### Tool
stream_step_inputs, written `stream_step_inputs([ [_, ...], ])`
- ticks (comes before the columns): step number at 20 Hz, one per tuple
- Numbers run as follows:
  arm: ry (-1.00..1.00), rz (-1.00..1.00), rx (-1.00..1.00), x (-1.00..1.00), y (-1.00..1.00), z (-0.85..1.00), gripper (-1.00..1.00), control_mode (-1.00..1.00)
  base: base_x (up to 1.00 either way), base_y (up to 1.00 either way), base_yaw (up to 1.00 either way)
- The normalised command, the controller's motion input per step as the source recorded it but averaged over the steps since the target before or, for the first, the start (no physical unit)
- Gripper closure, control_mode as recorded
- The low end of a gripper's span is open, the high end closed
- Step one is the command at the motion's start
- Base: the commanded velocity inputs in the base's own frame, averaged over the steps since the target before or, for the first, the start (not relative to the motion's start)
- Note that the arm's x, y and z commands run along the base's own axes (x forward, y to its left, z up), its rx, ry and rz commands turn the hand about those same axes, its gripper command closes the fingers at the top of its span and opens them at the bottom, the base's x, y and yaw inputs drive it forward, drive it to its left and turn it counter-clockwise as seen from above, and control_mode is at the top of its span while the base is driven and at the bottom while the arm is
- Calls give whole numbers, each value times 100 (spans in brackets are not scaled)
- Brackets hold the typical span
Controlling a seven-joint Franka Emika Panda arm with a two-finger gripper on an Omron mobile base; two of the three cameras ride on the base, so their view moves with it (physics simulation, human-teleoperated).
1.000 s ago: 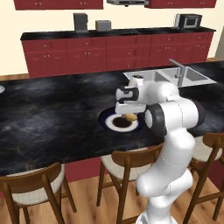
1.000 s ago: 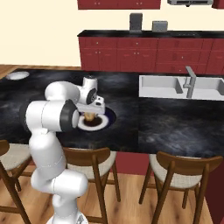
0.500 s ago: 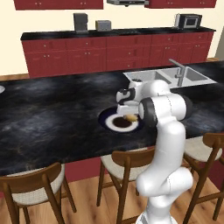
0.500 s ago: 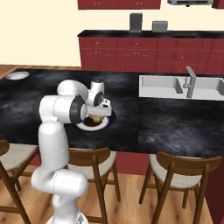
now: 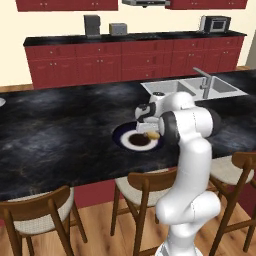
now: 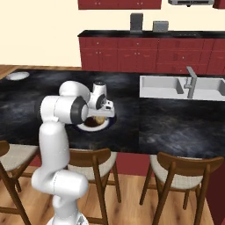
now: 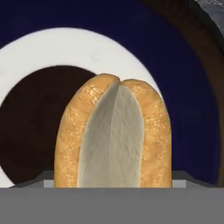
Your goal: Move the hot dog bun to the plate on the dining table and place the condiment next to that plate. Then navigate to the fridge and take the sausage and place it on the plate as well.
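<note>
Swings elbow in nearer the hand than a second back, forearm now stacked more upright behind the stools; shifts hand and bun a little right over the plate, which stays where it was

Left base view: finds the gripper (image 5: pixel 149 128) pointing down over the plate (image 5: pixel 119 135) on the dining table (image 5: pixel 60 135). Shows the hot dog bun (image 5: pixel 152 134) at about 3 o'clock on the plate's white ring, directly under the hand. Cannot tell whether it rests on the plate or hangs just above.

Right base view: puts the gripper (image 6: pixel 100 115) low over the same plate (image 6: pixel 93 128), near the stool side of the dining table (image 6: pixel 176 123). Places the hot dog bun (image 6: pixel 99 119) at roughly 1 o'clock of the plate's middle, tucked below the hand.

Hand view: looks straight down the hot dog bun (image 7: pixel 113 135), pale split face toward the camera, rising from 6 o'clock. Sets the plate (image 7: pixel 183 87) behind it, white ring at 10 to 12 o'clock, navy rim from 1 to 3. Shows the fingertips at the bottom, against both sides of the bread, so the claw seems to grip the bun.

Judged step: delivering the bun to the plate, first part of the task. Next move probably calls for letting go, rising straight up clear of the bread, then going for the condiment
</note>
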Motion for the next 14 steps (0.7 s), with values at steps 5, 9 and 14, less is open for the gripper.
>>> stream_step_inputs([
  [5,-11,0,-1,-5,0,33,-100,-100,0,0,0],
  [9,-8,0,-2,-8,0,29,-100,-100,0,0,0],
  [14,-29,0,1,-91,0,92,-100,-100,0,0,0],
])
